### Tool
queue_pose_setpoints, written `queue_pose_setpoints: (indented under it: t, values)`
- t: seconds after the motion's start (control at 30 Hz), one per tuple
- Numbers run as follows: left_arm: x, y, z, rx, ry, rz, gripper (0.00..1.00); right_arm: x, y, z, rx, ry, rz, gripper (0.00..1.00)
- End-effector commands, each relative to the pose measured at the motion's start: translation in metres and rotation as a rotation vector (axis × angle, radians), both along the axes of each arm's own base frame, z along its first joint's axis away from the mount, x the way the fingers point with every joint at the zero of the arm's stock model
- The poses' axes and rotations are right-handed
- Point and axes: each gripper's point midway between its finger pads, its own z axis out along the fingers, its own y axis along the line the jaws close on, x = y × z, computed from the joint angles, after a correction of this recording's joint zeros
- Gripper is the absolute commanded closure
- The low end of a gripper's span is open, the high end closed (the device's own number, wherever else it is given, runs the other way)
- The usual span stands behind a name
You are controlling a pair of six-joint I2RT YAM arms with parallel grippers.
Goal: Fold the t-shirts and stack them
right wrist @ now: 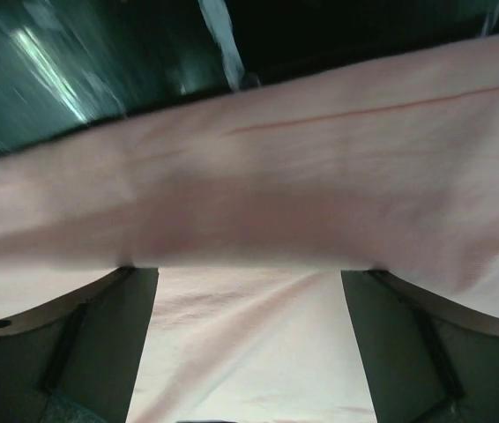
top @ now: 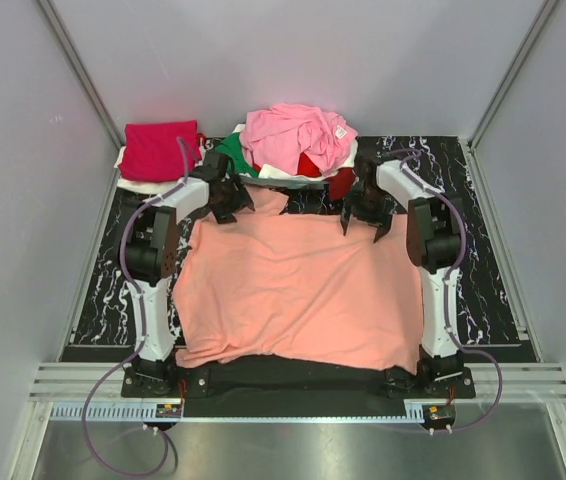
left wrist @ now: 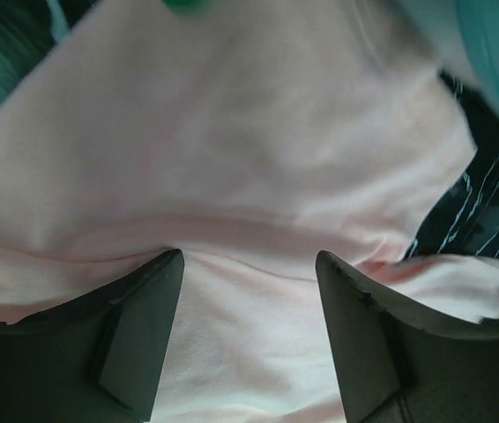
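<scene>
The salmon-orange t-shirt (top: 293, 285) lies spread flat on the mat. My left gripper (top: 231, 200) is at its far left corner and my right gripper (top: 368, 222) is at its far right corner. In the left wrist view the gripper (left wrist: 249, 264) is open, its fingers (left wrist: 135, 326) wide apart just over the salmon cloth (left wrist: 232, 159). In the right wrist view the gripper (right wrist: 249, 273) is open, and a band of salmon cloth (right wrist: 258, 194) crosses and hides its fingertips. A pile of pink (top: 298, 135), green (top: 231, 152), red (top: 313, 165) and white shirts sits at the back. A crimson shirt (top: 160, 148) lies folded at the back left.
The black white-veined mat (top: 478, 240) covers the table and shows bare on both sides of the shirt. Grey walls close in at the left, back and right. A metal rail (top: 293, 385) runs along the near edge by the arm bases.
</scene>
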Motion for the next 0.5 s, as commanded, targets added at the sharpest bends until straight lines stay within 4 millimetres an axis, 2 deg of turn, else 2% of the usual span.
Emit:
queue_pose_setpoints:
  t: [0.0,0.03,0.07,0.1,0.13,0.17,0.2,0.27,0.3,0.33,0.37,0.4,0.43,0.47]
  values:
    - [0.013,0.04,-0.031,0.014,0.062,0.082,0.31,0.057,-0.007,-0.043,-0.017,-0.074,0.039,0.09]
    - [0.019,0.048,-0.029,0.013,0.06,0.095,0.31,0.076,-0.006,-0.028,-0.012,-0.11,0.039,0.09]
    - [0.023,0.051,-0.033,0.012,0.067,0.094,0.31,0.084,-0.007,-0.028,-0.007,-0.115,0.03,0.09]
    - [0.037,0.052,-0.023,0.009,0.037,0.09,0.31,0.087,-0.01,-0.04,-0.007,-0.098,0.021,0.09]
    - [0.043,0.057,-0.021,0.006,0.031,0.094,0.31,0.102,-0.007,-0.029,0.028,-0.136,0.008,0.09]
    - [0.046,0.059,-0.025,0.013,0.044,0.091,0.31,0.109,-0.006,-0.028,0.051,-0.149,0.0,0.09]
    - [0.069,0.063,-0.008,0.013,-0.01,0.093,0.31,0.124,-0.003,-0.022,0.069,-0.185,0.005,0.09]
    - [0.077,0.064,-0.009,0.018,-0.014,0.069,0.31,0.128,-0.002,-0.019,0.073,-0.194,0.011,0.08]
    - [0.097,0.063,0.013,0.02,-0.077,0.06,0.31,0.127,-0.001,-0.016,0.073,-0.192,0.012,0.08]
    - [0.103,0.063,0.011,0.025,-0.081,0.044,0.31,0.127,-0.001,-0.014,0.077,-0.196,0.011,0.08]
    - [0.106,0.063,0.018,0.037,-0.088,0.014,0.31,0.127,-0.001,-0.005,0.079,-0.208,0.013,0.08]
    - [0.121,0.061,0.041,0.034,-0.142,0.003,0.31,0.122,-0.003,-0.006,0.077,-0.197,0.011,0.08]
    - [0.122,0.06,0.046,0.033,-0.142,-0.009,0.3,0.121,-0.003,-0.001,0.08,-0.204,0.012,0.08]
    - [0.12,0.059,0.054,0.032,-0.142,-0.02,0.3,0.121,-0.002,0.015,0.086,-0.231,0.017,0.07]
